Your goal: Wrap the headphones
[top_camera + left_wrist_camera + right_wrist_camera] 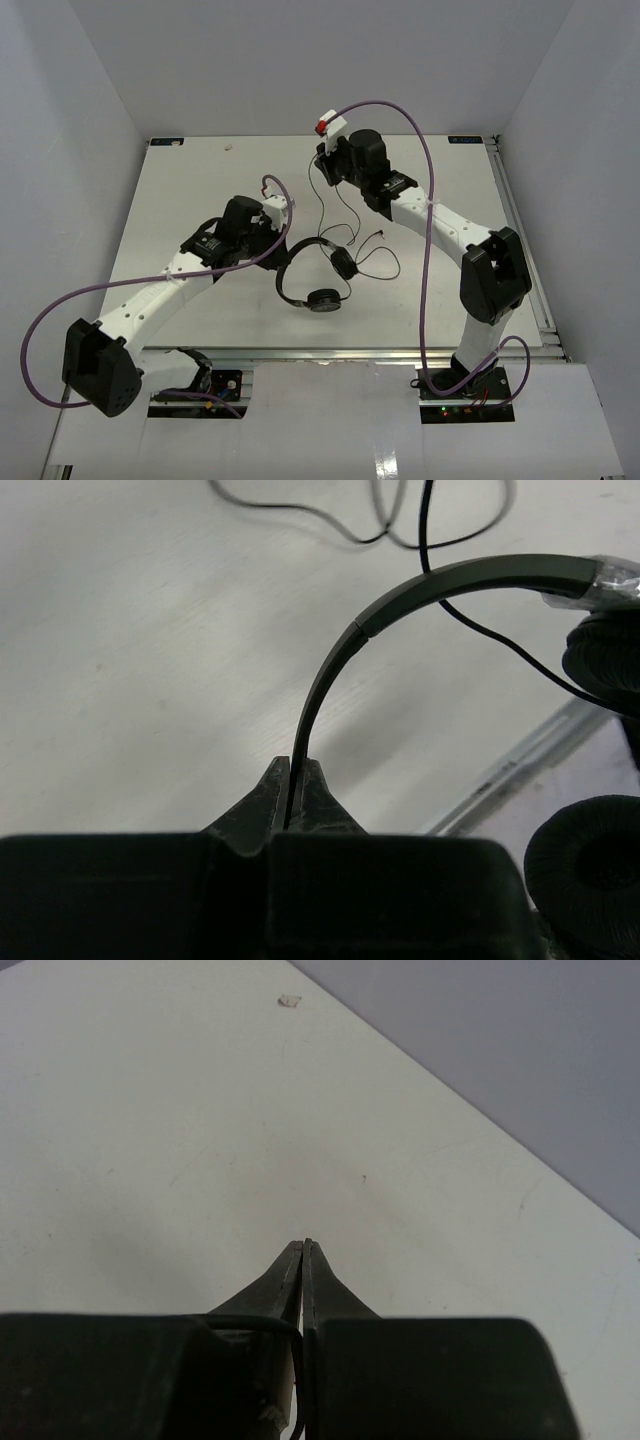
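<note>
White table [200, 190]: headphones [322, 300] cable loops lying on it, earcups possibly resting; small scrap [229, 147] far-left.

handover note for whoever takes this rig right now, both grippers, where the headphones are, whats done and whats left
Left gripper: shut on the headband, pinched edge-on between the fingertips.
Right gripper: shut on the cable, held up toward the far side of the table.
Headphones: mid-table, toward the near edge, between the arms, earcups on the right arm's side. Whether they rest on the table is unclear.
Done: both grips taken.
Left: all the wrapping. The cable runs from the right gripper in loose loops on the table, with no turn round the headphones visible.
</note>
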### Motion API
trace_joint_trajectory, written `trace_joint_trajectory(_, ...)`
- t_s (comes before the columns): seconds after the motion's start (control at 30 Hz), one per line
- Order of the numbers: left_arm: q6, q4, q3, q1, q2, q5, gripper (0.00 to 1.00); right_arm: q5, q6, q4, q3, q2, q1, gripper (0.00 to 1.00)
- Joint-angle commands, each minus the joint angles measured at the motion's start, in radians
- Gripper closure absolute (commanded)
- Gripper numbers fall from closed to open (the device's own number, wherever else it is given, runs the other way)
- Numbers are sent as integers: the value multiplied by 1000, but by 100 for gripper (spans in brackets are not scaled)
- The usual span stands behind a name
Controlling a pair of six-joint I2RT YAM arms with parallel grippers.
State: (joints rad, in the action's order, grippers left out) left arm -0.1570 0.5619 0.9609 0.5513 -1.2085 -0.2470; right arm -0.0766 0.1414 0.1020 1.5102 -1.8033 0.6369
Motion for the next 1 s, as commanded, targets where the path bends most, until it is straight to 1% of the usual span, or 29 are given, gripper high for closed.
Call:
trace_joint_trajectory(0.0, -20, 61, 51, 10, -23, 306, 100, -65, -43, -100, 67, 62, 1, 92)
trace_joint_trajectory(0.13, -70, 114, 76, 10, -61, 487, 100, -131, -71, -100, 32, 104, 1, 92)
trace_joint_trajectory(0.17, -72, 116, 81, 10, -63, 494, 100, -134, -72, -100, 22, 105, 1, 92)
trace_joint_trajectory(0.27, -127, 162, 115, 10, -111, 637, 100, -198, -113, -153, 8, 134, 2, 92)
trace_joint_trajectory(0.4, -181, 204, 154, 10, -163, 789, 100, -301, -158, -182, -19, 172, 3, 92)
trace_joint_trajectory(0.47, -211, 219, 170, 9, -172, 826, 100, -330, -163, -183, -42, 193, 4, 92)
trace_joint_trajectory(0.53, -257, 222, 189, 4, -171, 851, 100, -371, -184, -167, -112, 244, 6, 92)
trace_joint_trajectory(0.63, -286, 223, 216, -5, -168, 857, 100, -450, -236, -106, -186, 285, 5, 92)
trace_joint_trajectory(0.7, -305, 224, 250, -5, -171, 857, 100, -534, -280, -6, -262, 330, 10, 92)
trace_joint_trajectory(0.83, -336, 227, 295, -8, -174, 864, 100, -642, -387, 236, -443, 393, 14, 92)
trace_joint_trajectory(0.97, -374, 235, 342, -12, -167, 874, 100, -758, -496, 430, -551, 420, 21, 92)
